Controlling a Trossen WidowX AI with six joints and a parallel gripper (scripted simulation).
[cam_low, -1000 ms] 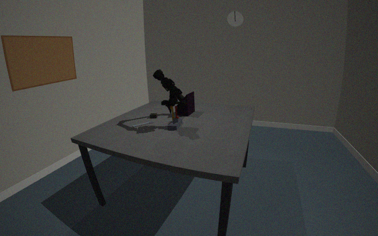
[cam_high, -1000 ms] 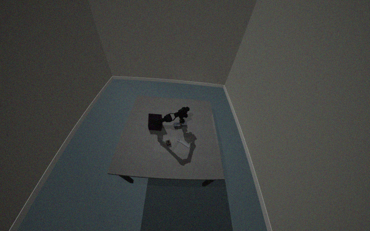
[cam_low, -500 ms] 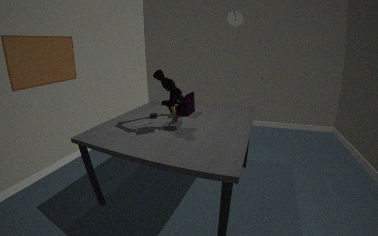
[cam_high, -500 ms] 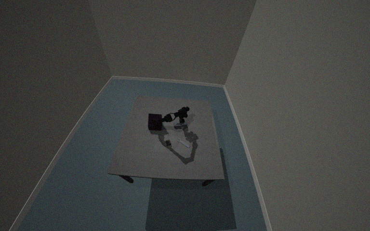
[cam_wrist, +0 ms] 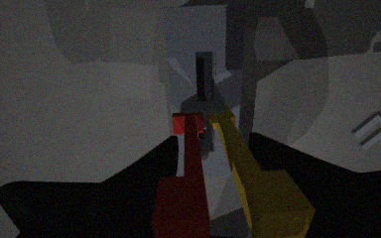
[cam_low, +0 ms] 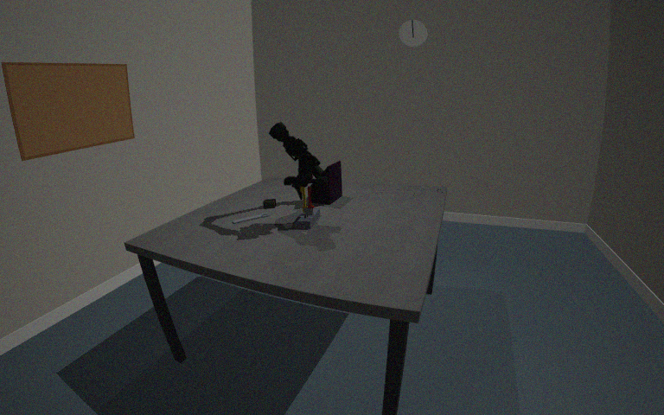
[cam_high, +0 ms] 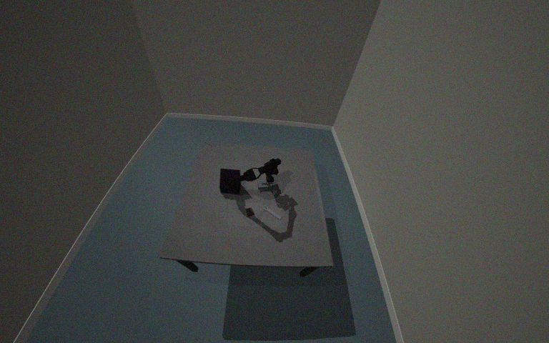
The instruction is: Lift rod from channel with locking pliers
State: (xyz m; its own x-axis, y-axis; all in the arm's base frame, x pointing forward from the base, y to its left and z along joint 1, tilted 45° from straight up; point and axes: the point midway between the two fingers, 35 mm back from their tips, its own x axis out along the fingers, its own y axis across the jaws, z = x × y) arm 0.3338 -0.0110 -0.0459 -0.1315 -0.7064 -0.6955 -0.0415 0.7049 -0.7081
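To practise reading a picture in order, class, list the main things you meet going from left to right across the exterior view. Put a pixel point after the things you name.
Corkboard (cam_low: 68,110) → white slender bar (cam_low: 250,218) → small dark block (cam_low: 269,203) → purple-black box (cam_low: 334,182) → wall clock (cam_low: 413,33)

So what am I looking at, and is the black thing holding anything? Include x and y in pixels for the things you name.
It's a robot arm (cam_high: 271,166) (cam_low: 305,166), bending like yours. The top picture looks down from high up, the exterior one from across the room, and the wrist one from beside its "hand", the end effector (cam_high: 269,179) (cam_low: 299,194) (cam_wrist: 213,140).

On the table (cam_high: 242,242) (cam_low: 342,264) (cam_wrist: 114,94) are a slotted gray block (cam_high: 261,188) (cam_low: 314,218) (cam_wrist: 193,30), a pale stick (cam_high: 273,213) (cam_low: 250,218) (cam_wrist: 366,124), a small dark box (cam_high: 249,211) (cam_low: 269,203) and a big purple box (cam_high: 230,181) (cam_low: 334,181).

The red (cam_wrist: 193,154) and yellow (cam_wrist: 238,154) bars are the arm's own fingers; I can't tell whether they're gripping anything.
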